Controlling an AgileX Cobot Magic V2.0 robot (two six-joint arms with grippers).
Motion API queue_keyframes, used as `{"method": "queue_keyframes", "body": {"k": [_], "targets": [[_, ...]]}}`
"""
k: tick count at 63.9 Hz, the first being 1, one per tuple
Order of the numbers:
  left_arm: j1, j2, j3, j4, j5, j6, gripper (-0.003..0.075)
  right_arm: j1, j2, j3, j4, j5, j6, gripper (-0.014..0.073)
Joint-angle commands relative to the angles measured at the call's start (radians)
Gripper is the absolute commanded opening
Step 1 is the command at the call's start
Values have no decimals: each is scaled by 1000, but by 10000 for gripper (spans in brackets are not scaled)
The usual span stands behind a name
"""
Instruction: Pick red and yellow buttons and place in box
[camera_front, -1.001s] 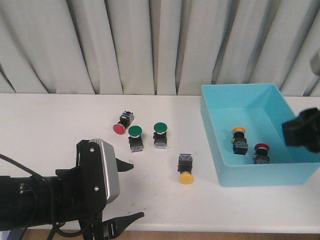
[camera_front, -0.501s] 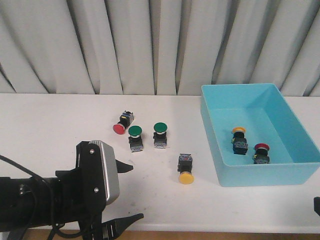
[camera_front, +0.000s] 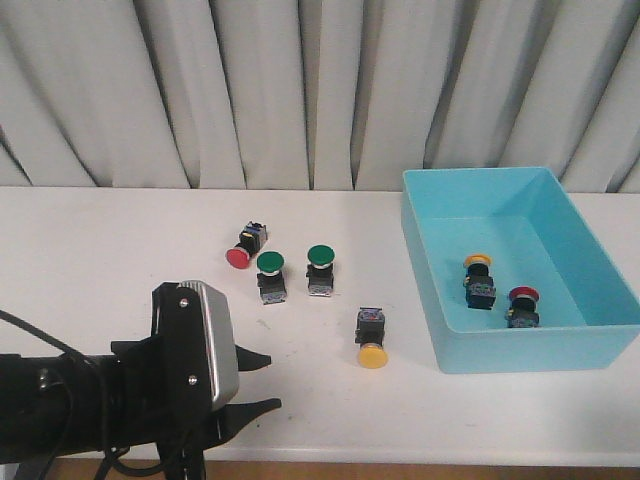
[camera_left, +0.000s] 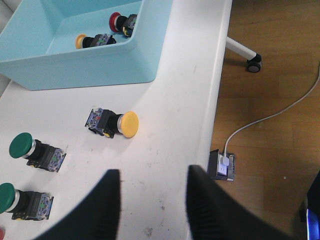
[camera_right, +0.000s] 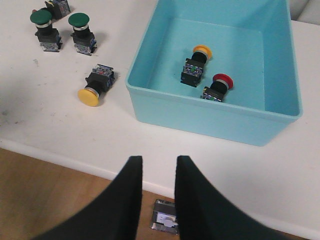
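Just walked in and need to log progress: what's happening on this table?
A two-armed robot is sorting buttons into the blue box. One yellow button and one red button already lie inside. Outside on the table, a yellow button and a red button are left, beside two green ones. The left gripper hovers open and empty near the front edge. The right gripper holds nothing, off the table's edge.

Left gripper seen with fingers spread, nothing held, above white table near its edge. Yellow button laid on side just ahead of fingertips. Turquoise box beyond, red button and second yellow button inside. Two green-capped switches alongside. Floor socket box with cable and caster wheel seen on wooden floor.
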Motion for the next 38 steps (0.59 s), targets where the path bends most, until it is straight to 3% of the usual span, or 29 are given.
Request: {"method": "queue_keyframes", "body": {"k": [1, 12, 38], "targets": [[-4, -27, -26, -34, -12, -11, 165, -2, 7, -23, -6, -67, -12, 78], [-4, -27, -26, -35, -12, -65, -8, -2, 7, -23, -4, -67, -12, -10], [-4, -27, -26, -34, -13, -109, -7, -2, 7, -23, -4, -45, -12, -6]]}}
